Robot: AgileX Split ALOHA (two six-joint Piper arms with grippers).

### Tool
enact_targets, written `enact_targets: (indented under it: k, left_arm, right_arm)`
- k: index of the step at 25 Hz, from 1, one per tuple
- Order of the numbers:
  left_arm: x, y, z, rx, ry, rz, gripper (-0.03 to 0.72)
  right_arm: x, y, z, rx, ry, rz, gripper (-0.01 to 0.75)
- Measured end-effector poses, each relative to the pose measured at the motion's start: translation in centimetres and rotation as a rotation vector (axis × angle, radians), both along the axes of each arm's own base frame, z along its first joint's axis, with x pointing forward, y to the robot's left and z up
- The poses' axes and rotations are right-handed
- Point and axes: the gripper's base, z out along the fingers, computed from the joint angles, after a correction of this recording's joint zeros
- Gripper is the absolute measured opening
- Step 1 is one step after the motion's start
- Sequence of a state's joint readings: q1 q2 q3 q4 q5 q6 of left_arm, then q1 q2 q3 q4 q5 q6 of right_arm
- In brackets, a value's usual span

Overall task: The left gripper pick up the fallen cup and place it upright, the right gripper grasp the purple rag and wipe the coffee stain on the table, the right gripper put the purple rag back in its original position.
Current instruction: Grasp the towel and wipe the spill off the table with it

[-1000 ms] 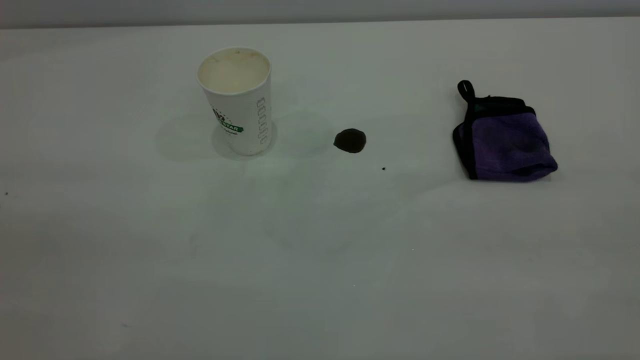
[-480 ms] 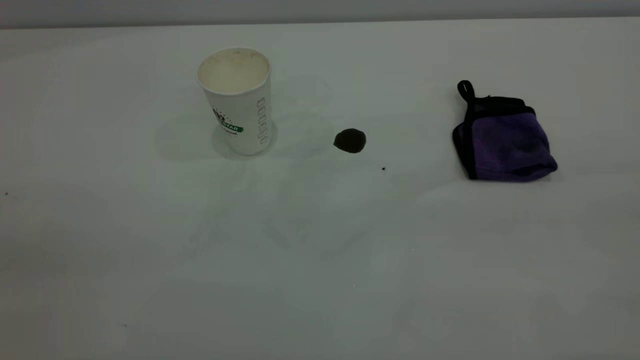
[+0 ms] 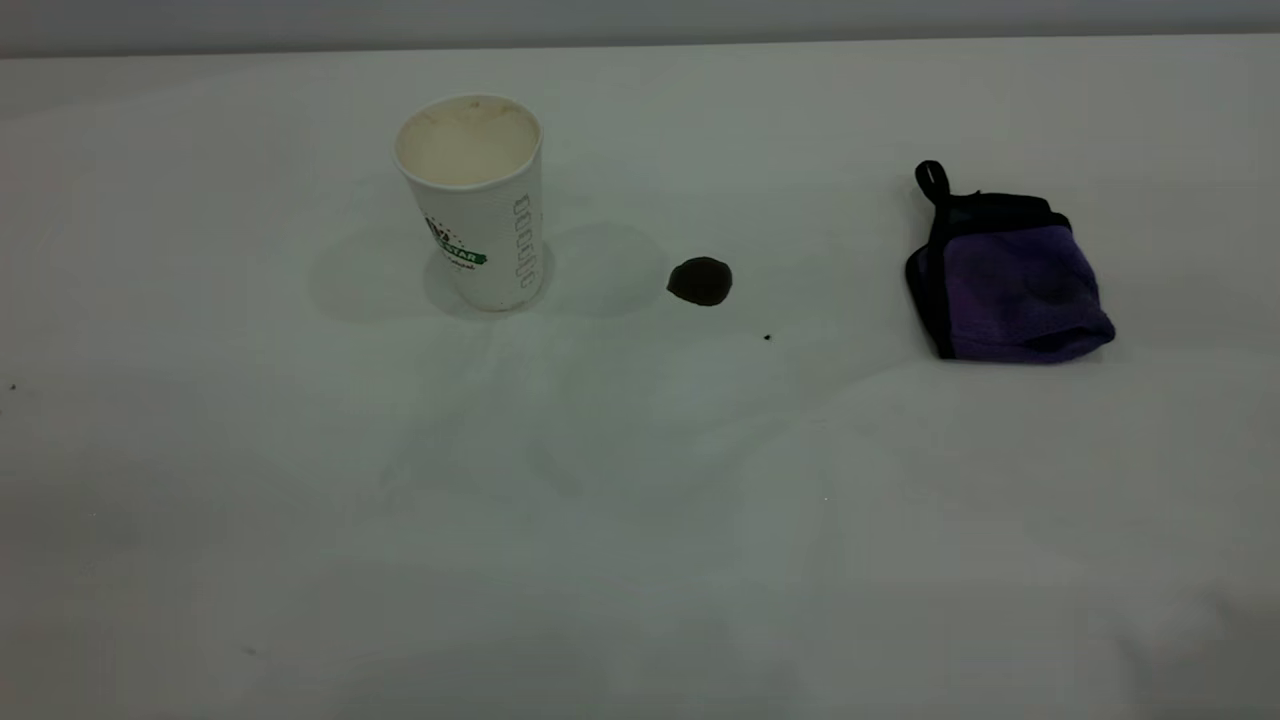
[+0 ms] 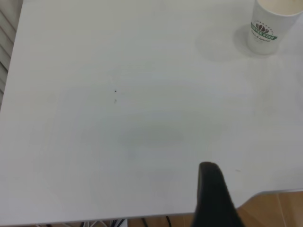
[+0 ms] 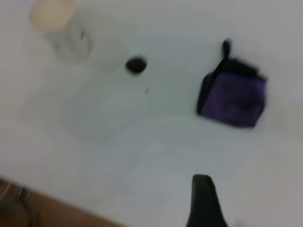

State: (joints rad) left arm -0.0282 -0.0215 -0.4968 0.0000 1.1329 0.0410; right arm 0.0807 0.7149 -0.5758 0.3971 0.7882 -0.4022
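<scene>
One white ribbed paper cup with a green banner logo stood upright on the wide white table, its cream inside holding nothing I could make out. Just beside it lay the small round dark brown coffee stain, with a tiny dark speck near that. Well apart, the folded purple rag with black edging lay flat. Neither gripper appeared from outside; each wrist view showed only one dark finger, so I cannot tell their jaws' state.
</scene>
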Motion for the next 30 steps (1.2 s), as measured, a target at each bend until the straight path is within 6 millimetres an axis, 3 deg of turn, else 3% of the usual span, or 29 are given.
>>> enact_targets:
  k: [9, 16, 23, 30]
  left_arm:
    - [0.0, 0.0, 0.0, 0.0, 0.0, 0.0, 0.504]
    - [0.0, 0.0, 0.0, 0.0, 0.0, 0.0, 0.504]
    - [0.0, 0.0, 0.0, 0.0, 0.0, 0.0, 0.504]
    - [0.0, 0.0, 0.0, 0.0, 0.0, 0.0, 0.504]
  right_arm:
    - [9.8, 3.2, -8.3, -0.042, 0.307, 0.12, 0.557]
    - [15.1, 5.8, -14.4, -0.082, 0.469, 0.111, 0.557]
    - [20.9, 6.6, -18.7, -0.106, 0.582, -0.046, 0.557]
    - [26.4, 6.6, -21.8, -0.263, 0.589, -0.08, 0.557]
